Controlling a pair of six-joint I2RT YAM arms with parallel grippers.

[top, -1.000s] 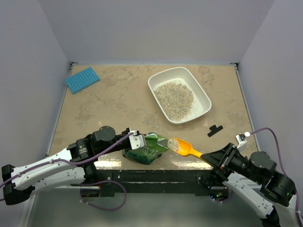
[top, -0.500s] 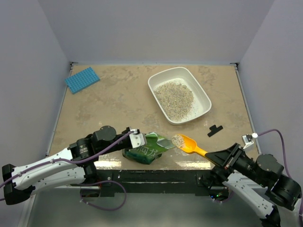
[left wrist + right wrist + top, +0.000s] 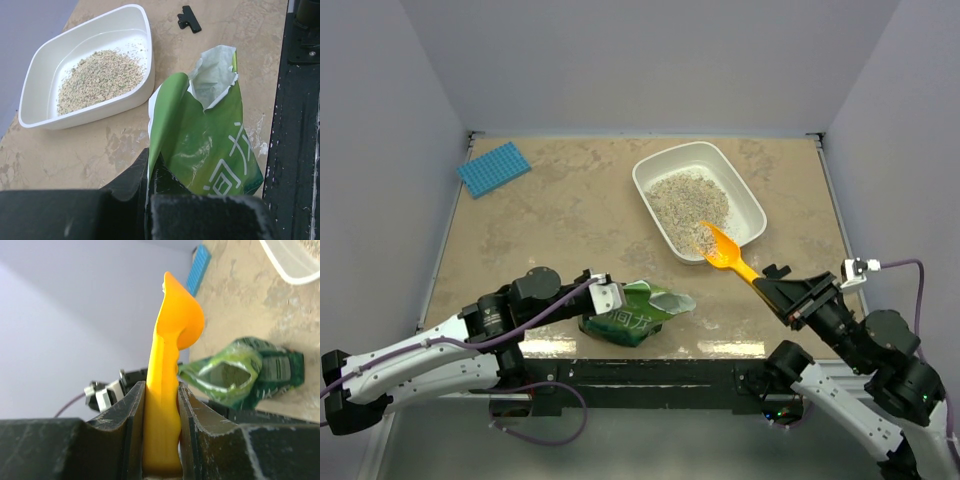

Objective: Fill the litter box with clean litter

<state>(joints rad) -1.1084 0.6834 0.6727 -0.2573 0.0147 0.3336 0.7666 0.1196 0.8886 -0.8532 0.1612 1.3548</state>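
Overhead view of a tan table with two robot arms at its near edge. A white litter box (image 3: 748, 228) sits toward the far right of the table, with a loose heap of pale litter (image 3: 688, 205) spread across its middle.

The right gripper (image 3: 765, 287) reaches toward the near corner of the litter box. Its jaws pinch the handle of an orange scoop (image 3: 720, 250), whose bowl hangs right at the box's near rim. The wrist view shows the scoop held level, its open side up. Whether any grains are left in the bowl is hard to tell.

Nearer than the litter box and to its left, the left gripper (image 3: 610, 297) has its jaws pressed together on the edge of a green bag (image 3: 640, 312), whose mouth gapes open toward the box. A small black clip (image 3: 189, 18) lies just beside the box's near right side. A blue mat (image 3: 494, 168) lies well to the left of the box.

The step looks like emptying a scoopful into the box. To do it well, the bowl should pass fully inside the rim and stay low before it is tipped. A slow turn should drop the grains onto the heap, not over the near rim. The left arm's part is to hold the bag mouth up and open.
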